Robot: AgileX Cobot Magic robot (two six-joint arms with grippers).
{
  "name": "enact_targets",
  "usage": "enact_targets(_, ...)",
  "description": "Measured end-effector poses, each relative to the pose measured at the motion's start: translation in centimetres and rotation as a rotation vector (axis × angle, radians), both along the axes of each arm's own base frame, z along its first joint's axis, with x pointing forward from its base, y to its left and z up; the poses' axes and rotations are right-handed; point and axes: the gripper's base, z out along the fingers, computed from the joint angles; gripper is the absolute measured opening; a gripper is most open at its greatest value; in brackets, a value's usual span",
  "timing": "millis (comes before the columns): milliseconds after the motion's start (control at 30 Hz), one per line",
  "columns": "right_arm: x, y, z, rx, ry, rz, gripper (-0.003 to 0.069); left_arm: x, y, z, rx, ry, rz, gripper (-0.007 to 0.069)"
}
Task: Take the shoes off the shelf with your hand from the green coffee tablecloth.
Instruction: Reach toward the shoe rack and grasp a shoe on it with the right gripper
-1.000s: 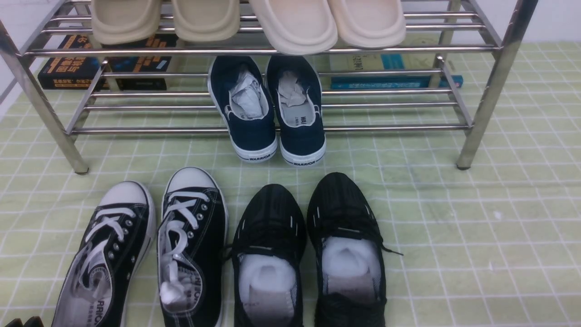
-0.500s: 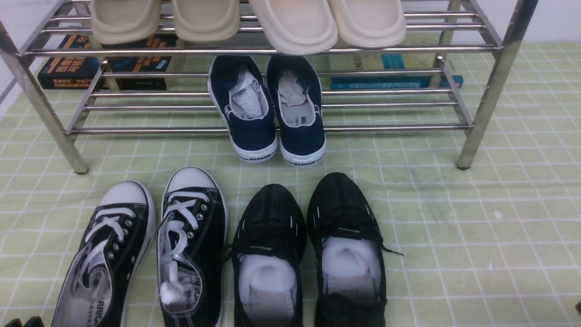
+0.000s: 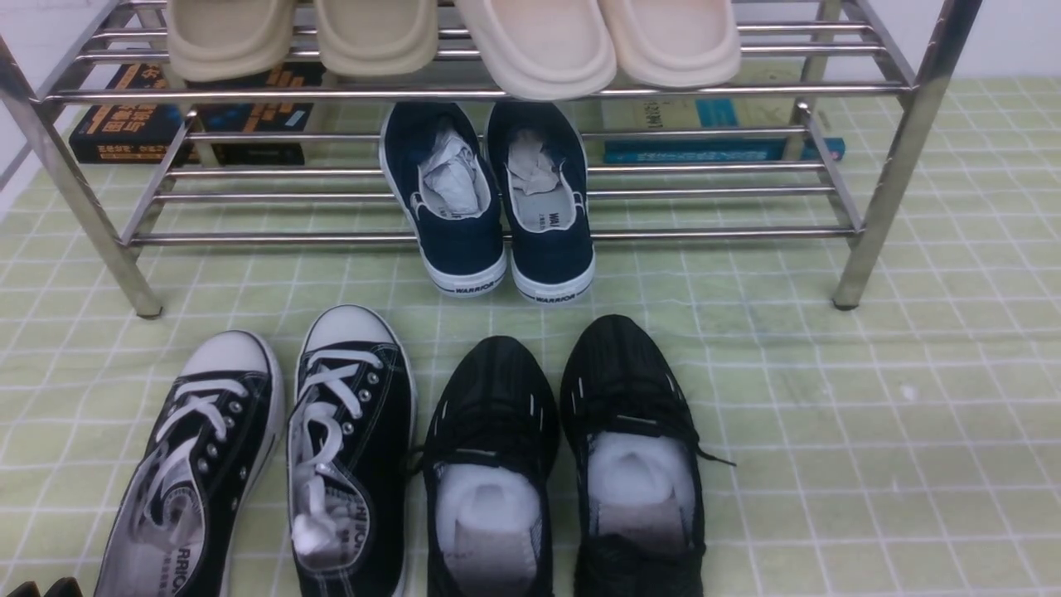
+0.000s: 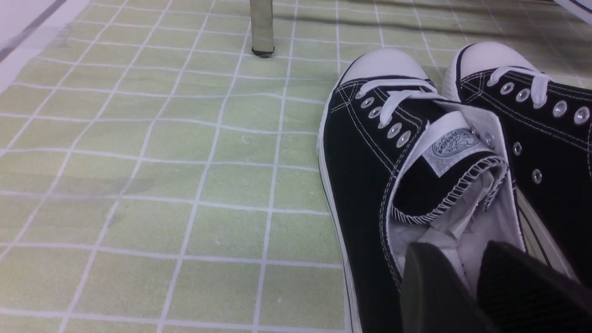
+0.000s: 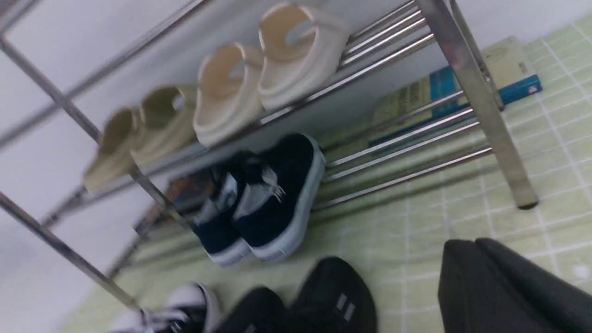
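Our worktop (image 3: 912, 497) is fully covered by the pale green tablecloth (image 3: 870, 390) with the white grid. The silver shoe rack (image 3: 880, 199) stands on it on slanted legs. In front of the rack we've got black lace-up sneakers (image 3: 352, 448) with white toe caps, and black mesh trainers (image 3: 497, 414) just beside them. Behind the rack, a black book (image 3: 124, 133) and a blue-spined book (image 3: 713, 151) lie flat.

shelf (image 3: 704, 235) shiny metal; shoes (image 3: 460, 240) matt canvas, rubber soles; tablecloth (image 3: 829, 414) matt cloth
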Motion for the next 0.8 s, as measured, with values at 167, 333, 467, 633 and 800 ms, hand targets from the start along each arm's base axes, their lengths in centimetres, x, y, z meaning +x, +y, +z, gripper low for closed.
enact_targets(167,5.0,0.7,0.6,-0.205,0.465,0.199,0.0,0.0,0.0,0.0,0.0,0.0,0.0,0.0199)
enact_targets(333,10.8,2.2,-0.1,-0.257,0.709,0.435,0.0,0.0,0.0,0.0,0.001,0.0,0.0,0.02)
enact_targets(467,13.9,7.0,0.3,-0.253,0.684,0.678,0.0001,0.0,0.0,0.0,0.002,0.0,0.0,0.0204)
enact_targets(633,16.8,13.3,1.6,-0.39,0.683,0.812,0.0001,0.0,0.0,0.0,0.002,0.0,0.0,0.0213)
enact_targets(800,19.5,18.6,3.8,-0.537,0.646,0.744,0.0002,0.0,0.0,0.0,0.002,0.0,0.0,0.0216)
